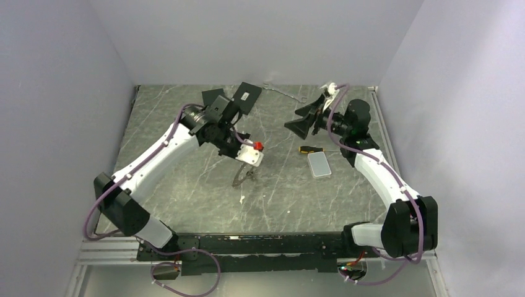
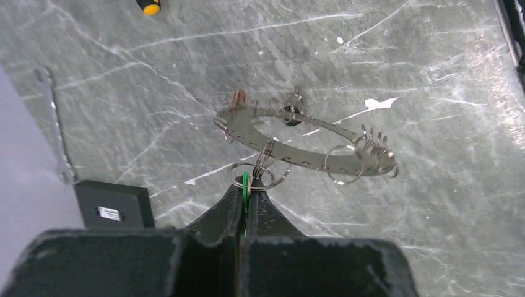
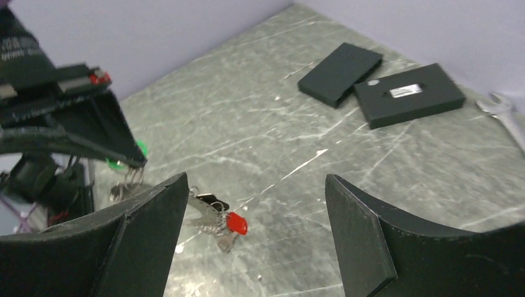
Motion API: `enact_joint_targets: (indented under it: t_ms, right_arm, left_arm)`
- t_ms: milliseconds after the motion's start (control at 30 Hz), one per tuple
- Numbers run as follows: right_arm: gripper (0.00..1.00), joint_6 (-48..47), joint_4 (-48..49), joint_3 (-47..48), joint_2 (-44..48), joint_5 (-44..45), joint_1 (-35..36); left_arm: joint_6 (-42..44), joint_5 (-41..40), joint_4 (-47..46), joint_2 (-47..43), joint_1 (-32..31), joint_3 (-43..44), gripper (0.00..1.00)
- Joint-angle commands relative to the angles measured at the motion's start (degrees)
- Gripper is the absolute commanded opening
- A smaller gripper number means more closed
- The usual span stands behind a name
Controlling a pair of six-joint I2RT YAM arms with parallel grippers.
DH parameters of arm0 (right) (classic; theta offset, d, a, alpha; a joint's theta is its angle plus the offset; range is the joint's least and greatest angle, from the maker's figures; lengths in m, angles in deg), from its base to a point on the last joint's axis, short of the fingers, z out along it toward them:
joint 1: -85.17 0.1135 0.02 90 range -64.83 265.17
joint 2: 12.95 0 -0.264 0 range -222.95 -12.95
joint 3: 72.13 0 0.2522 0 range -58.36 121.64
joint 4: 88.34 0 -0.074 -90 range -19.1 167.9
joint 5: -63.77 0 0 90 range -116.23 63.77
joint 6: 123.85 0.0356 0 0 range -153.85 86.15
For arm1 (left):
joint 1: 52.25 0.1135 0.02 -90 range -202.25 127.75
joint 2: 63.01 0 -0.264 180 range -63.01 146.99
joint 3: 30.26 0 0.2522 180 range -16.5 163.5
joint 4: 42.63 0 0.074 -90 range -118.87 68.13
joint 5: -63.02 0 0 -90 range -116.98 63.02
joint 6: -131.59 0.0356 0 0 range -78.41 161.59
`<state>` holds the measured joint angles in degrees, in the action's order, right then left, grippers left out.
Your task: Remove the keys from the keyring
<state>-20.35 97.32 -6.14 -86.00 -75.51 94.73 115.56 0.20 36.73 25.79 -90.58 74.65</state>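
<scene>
My left gripper (image 2: 247,189) is shut on a green-headed key (image 2: 246,183), and the keyring (image 2: 297,141), a flat grey ring with small split rings, hangs from it above the table. A red-headed key (image 2: 238,98) and a black-headed key (image 2: 291,117) hang at the ring's far side. In the top view the left gripper (image 1: 246,166) holds the keyring (image 1: 240,178) near the table's middle. My right gripper (image 1: 303,122) is open and empty, to the right of it and apart. The right wrist view shows its open gripper (image 3: 255,185), the red key (image 3: 236,223) and the green key (image 3: 133,151).
Two flat black boxes (image 3: 340,73) (image 3: 408,94) lie at the back. A silver wrench (image 3: 504,114) lies by the back wall. A yellow-and-black screwdriver (image 1: 309,149) and a pale flat rectangular object (image 1: 319,164) lie under the right arm.
</scene>
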Motion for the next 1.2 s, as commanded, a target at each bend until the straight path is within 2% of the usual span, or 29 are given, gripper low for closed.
enact_joint_targets:
  t_ms: [0, 67, 233, 333, 500, 767, 1000, 1167]
  right_arm:
    - [0.84, -9.39, -2.26, -1.93, 2.3, -8.61, 1.74]
    - [0.81, -11.29, -2.9, -2.63, 2.71, -10.86, 2.6]
    - [0.71, -19.49, -9.17, -2.23, 3.48, -16.14, 4.68]
    - [0.63, -18.28, -5.22, -4.53, 3.3, -18.26, 6.22]
    - [0.58, -14.29, 2.86, -7.46, 2.84, -18.7, 9.07]
    - [0.51, -17.06, 2.15, -6.89, 2.5, -16.79, 12.33]
    - [0.5, -18.5, -0.09, -5.44, 2.72, -19.66, 14.4]
    - [0.36, -21.73, -4.31, -4.37, 2.82, -21.3, 15.87]
  left_arm:
    - [13.08, 3.55, -8.19, -7.35, -0.41, -7.3, 0.0]
    - [16.35, 4.46, -14.11, -10.15, -0.47, -11.85, 0.0]
    - [19.67, 7.26, -18.7, -12.88, -0.6, -13.59, 0.0]
    - [24.34, 9.22, -20.56, -15.27, -0.59, -16.02, 0.0]
    - [30.37, 12.78, -25.78, -19.79, -0.65, -21.87, 0.0]
    - [31.67, 15.4, -30.73, -23.11, -0.74, -26.01, 0.0]
    - [32.18, 17.23, -38.29, -25.16, -0.74, -30.3, 0.0]
    - [33.07, 18.94, -44.4, -26.9, -0.76, -34.01, 0.0]
